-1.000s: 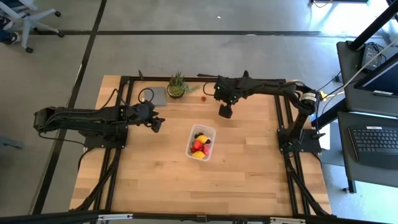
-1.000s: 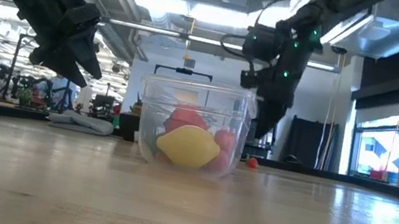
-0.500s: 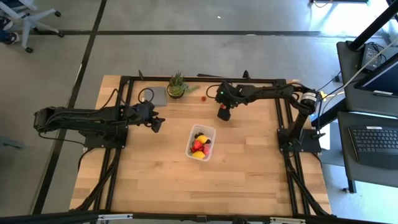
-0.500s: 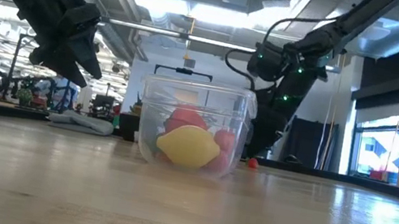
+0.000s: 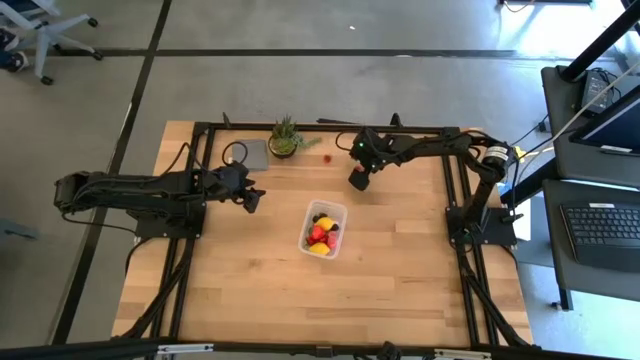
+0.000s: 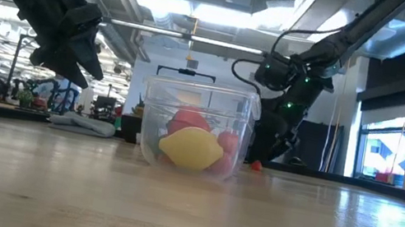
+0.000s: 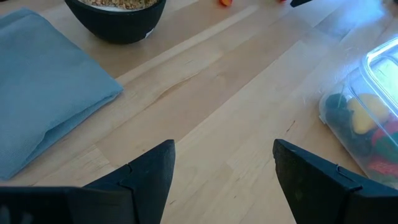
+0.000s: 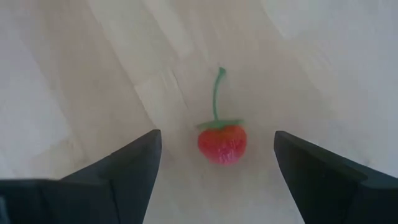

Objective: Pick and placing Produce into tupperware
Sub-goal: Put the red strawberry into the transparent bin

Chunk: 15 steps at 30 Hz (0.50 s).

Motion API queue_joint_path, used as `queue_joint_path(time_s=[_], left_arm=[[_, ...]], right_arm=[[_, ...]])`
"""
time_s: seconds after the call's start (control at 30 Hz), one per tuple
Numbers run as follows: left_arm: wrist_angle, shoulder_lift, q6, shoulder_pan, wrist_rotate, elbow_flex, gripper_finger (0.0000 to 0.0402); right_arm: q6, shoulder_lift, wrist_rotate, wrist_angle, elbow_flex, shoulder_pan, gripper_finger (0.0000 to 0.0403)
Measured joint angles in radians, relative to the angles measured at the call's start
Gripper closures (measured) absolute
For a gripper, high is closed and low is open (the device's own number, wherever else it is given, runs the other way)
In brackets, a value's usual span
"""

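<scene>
Though outside 1 tub (image 5: 323,229): 2 small red fruits

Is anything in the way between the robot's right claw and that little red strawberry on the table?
No. The right gripper is open, with the strawberry lying on bare wood straight ahead between its fingers. Nothing shows between them. The potted plant stands off to one side, and the tub is elsewhere on the table.

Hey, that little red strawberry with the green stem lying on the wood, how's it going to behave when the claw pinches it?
The strawberry looks rounded and glossy, so it may roll or squirt sideways under an off-centre pinch. It is tiny between the right claw's open fingers, so probably very light. Its thin stem looks bendy, a poor place to grip.
</scene>
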Motion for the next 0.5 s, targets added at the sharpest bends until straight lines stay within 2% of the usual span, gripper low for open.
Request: queue_joint_path(time_s=[0.37, 0.5], left_arm=[[0.000, 0.000, -0.001, 0.000, 0.000, 0.000, 0.0140], [0.001, 0.000, -0.001, 0.000, 0.000, 0.000, 0.0140]], right_arm=[[0.160, 0.072, -0.002, 0.010, 0.007, 0.008, 0.0094], [0.218, 0.070, 0.010, 0.008, 0.005, 0.008, 0.0123]])
